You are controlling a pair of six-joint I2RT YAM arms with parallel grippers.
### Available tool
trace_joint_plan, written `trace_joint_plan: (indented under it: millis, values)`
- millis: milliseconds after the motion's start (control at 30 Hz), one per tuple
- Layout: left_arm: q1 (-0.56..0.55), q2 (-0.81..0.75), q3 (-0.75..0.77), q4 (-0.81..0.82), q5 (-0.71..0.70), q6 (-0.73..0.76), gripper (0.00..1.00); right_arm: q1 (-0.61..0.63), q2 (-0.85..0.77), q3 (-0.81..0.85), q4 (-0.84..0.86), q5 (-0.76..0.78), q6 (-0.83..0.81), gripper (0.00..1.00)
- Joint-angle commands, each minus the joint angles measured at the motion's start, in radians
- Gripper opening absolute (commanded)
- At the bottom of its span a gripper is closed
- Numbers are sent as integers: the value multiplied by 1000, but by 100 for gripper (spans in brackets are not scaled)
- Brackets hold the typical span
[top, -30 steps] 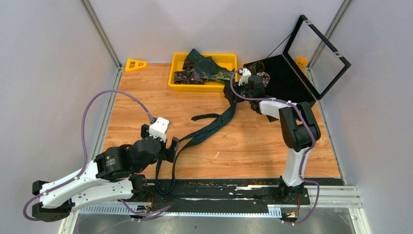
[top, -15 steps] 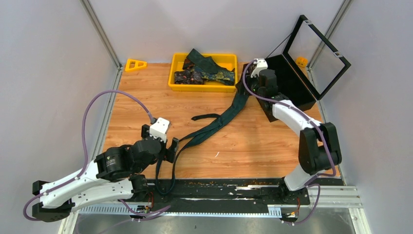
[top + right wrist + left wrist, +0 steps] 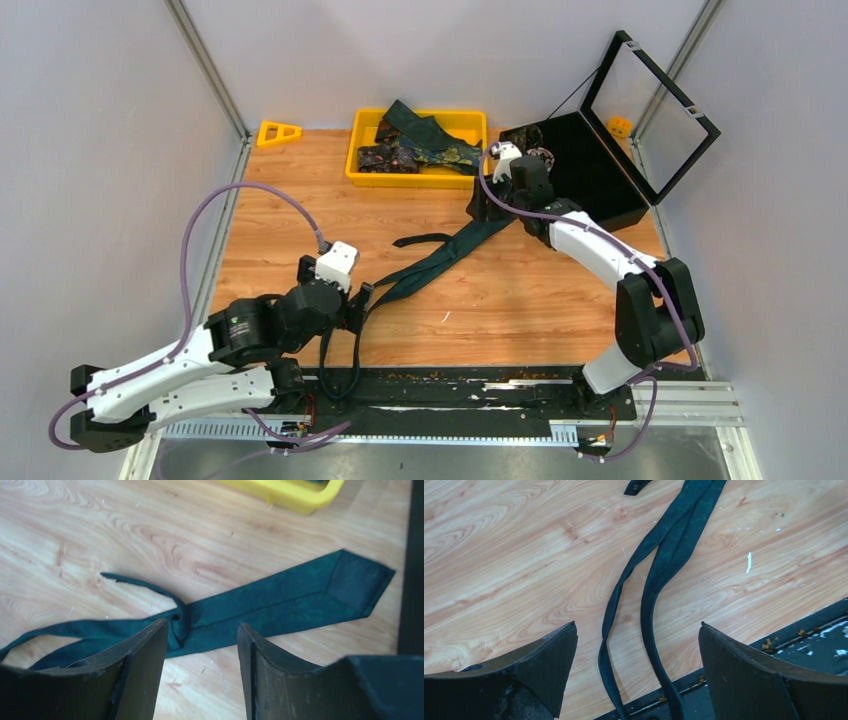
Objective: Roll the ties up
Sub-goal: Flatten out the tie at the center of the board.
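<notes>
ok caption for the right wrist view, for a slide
Open right gripper above a dark green tie, twisted mid-length, lying on the wooden table

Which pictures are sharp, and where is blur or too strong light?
Top view: even light, sharp, only faint shadows on the table. Left wrist view: the green tie is sharp, the dark claw fingers near the lens slightly soft. Right wrist view: the table looks pale and washed, the green tie slightly soft.

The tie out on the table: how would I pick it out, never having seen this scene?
Find the wooden table and the yellow tray at its far edge. In front of the tray, a long dark green tie runs diagonally across the wood to the near edge. Unlike the bunched ties in the tray, it lies alone, stretched out.
</notes>
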Motion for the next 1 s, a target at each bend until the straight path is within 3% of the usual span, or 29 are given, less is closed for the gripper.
trace_joint_plan:
  millis: [0, 167, 400, 533, 733, 767, 967]
  values:
    - [4, 142, 16, 1, -32, -45, 96, 38, -73, -39, -61, -30, 36, 54]
    - [6, 443, 33, -9, -67, -174, 93, 55, -155, -121, -63, -34, 81, 54]
    - [67, 681, -46, 143, 15, -208, 60, 67, -151, -161, -46, -70, 124, 53]
    - [81, 741, -85, 206, 14, -220, 53, 109, -69, -91, -53, -85, 136, 53]
    - [80, 814, -124, 383, -47, -146, 4, 145, 58, 30, -155, -22, 122, 53]
    - [80, 833, -113, 412, -73, -115, 0, 144, 59, 31, -157, -8, 122, 53]
    - [81, 982, 2, 521, -198, 29, 0, 137, 31, 30, -207, 105, 93, 53]
